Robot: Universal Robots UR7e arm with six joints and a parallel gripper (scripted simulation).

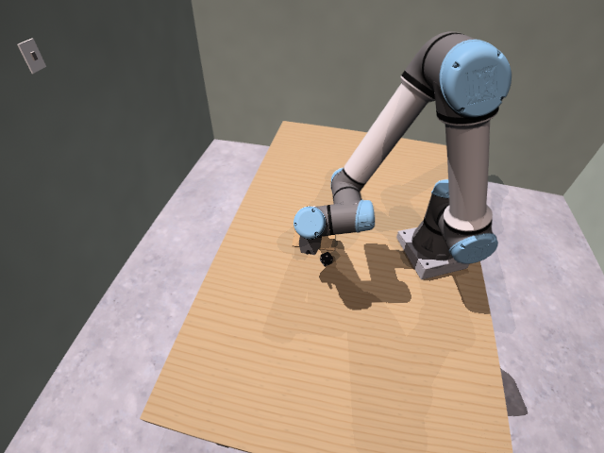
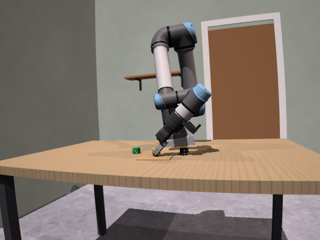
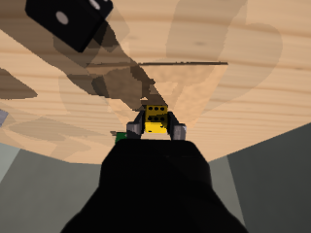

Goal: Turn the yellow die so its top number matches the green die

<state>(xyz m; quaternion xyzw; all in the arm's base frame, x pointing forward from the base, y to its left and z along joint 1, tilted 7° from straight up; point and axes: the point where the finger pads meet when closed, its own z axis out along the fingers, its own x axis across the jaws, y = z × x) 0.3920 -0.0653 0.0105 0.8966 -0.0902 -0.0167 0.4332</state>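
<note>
The yellow die point(image 3: 156, 118) point(image 2: 153, 149) sits between my fingertips, low over the tan mat point(image 2: 147, 158) point(image 3: 199, 83). The face towards the wrist camera shows several black pips. My gripper point(image 3: 155, 117) point(image 2: 156, 152) comes down at a slant, with one finger against each side of the yellow die. The green die point(image 2: 136, 150) lies flat on the table to the left of the mat. In the wrist view only a sliver of it point(image 3: 118, 136) shows beside the left finger. I cannot read its top face. In the top view the arm's wrist hides the yellow and green dice.
A black die point(image 2: 183, 151) point(image 1: 326, 259) point(image 3: 68, 19) lies flat on the table just right of the mat. The robot base point(image 2: 180, 141) point(image 1: 428, 258) stands close behind the dice. The table point(image 1: 302, 370) stretches wide towards the front.
</note>
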